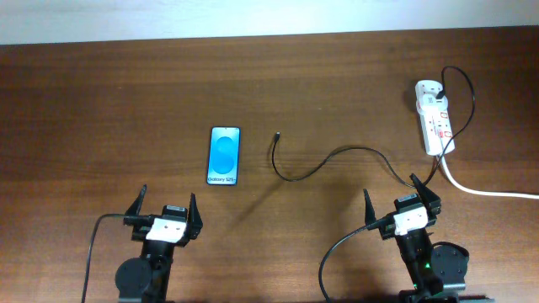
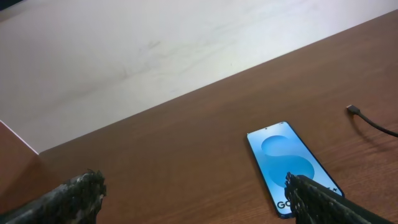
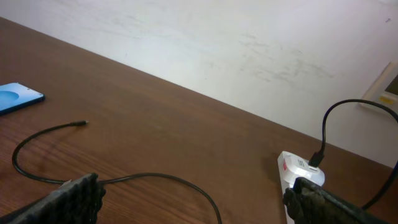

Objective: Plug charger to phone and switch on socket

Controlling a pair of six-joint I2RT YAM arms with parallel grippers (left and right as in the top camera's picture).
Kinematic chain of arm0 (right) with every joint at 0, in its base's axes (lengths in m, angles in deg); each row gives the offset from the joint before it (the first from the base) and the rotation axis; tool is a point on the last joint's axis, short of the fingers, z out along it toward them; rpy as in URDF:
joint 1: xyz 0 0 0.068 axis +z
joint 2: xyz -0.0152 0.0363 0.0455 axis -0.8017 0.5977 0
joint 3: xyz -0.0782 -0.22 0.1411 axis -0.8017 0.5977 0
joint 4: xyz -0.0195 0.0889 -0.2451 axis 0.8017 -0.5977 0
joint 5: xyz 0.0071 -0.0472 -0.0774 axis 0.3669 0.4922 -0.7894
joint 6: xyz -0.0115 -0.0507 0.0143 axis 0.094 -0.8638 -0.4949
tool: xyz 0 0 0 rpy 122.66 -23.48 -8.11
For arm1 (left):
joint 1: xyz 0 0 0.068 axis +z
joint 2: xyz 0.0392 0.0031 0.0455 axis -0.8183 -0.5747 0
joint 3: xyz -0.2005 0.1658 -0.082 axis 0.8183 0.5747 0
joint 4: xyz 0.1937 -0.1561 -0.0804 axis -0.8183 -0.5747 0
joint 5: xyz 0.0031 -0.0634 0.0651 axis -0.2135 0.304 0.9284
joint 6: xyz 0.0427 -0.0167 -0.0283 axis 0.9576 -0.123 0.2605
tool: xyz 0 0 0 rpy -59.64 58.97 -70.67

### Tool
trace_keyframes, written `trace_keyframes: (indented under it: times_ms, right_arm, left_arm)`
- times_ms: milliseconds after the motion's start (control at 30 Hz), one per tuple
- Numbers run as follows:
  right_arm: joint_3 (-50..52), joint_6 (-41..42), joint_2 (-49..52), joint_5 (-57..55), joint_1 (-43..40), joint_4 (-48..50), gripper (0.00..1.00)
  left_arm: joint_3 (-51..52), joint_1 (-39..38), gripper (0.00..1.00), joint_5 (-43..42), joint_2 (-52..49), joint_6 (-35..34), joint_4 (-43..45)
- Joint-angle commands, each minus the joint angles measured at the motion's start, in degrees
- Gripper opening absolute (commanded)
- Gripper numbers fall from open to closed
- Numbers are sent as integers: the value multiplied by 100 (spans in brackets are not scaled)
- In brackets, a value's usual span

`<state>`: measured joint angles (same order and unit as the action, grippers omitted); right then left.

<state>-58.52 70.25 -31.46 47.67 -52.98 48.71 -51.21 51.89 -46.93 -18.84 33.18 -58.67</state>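
Note:
The phone (image 1: 224, 156) lies flat on the brown table, blue screen up; it also shows in the left wrist view (image 2: 292, 163) and at the left edge of the right wrist view (image 3: 17, 98). The charger cable (image 1: 328, 162) curves from the socket (image 1: 435, 117) to its free plug (image 1: 278, 135), which lies right of the phone, apart from it. The plug shows in the left wrist view (image 2: 353, 110) and the right wrist view (image 3: 81, 124). The socket (image 3: 298, 171) has the cable plugged into its far end. My left gripper (image 1: 168, 209) is open and empty near the phone. My right gripper (image 1: 402, 199) is open and empty.
A thick white cord (image 1: 488, 190) runs from the socket off the right edge. Black robot cables curve from the left side of both grippers at the front edge. A pale wall borders the table's far side (image 2: 155, 56).

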Motion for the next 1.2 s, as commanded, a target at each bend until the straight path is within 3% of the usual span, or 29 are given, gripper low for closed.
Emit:
trace_keyframes:
  times_ms: [0, 167, 367, 633, 900, 1167]
  right_arm:
    - [42, -17, -59, -70, 48, -28, 98]
    - [42, -17, -59, -72, 48, -28, 98]
    - [42, -17, -59, -72, 48, -28, 98]
    - [42, -17, -59, -72, 48, -28, 98]
    - [42, -17, -59, -70, 48, -28, 98]
    - [42, -17, -59, -72, 48, -28, 98]
  left_arm:
    - [22, 4, 99, 28, 28, -37, -22]
    - [22, 4, 99, 0, 28, -37, 63]
    - [22, 4, 100, -1145, 28, -46, 485]
    - [-295, 9, 99, -1126, -422, -719, 1110]
    - [-1631, 9, 99, -1528, -2247, -726, 955]
    - [-3928, 2, 99, -1685, -4599, -726, -763]
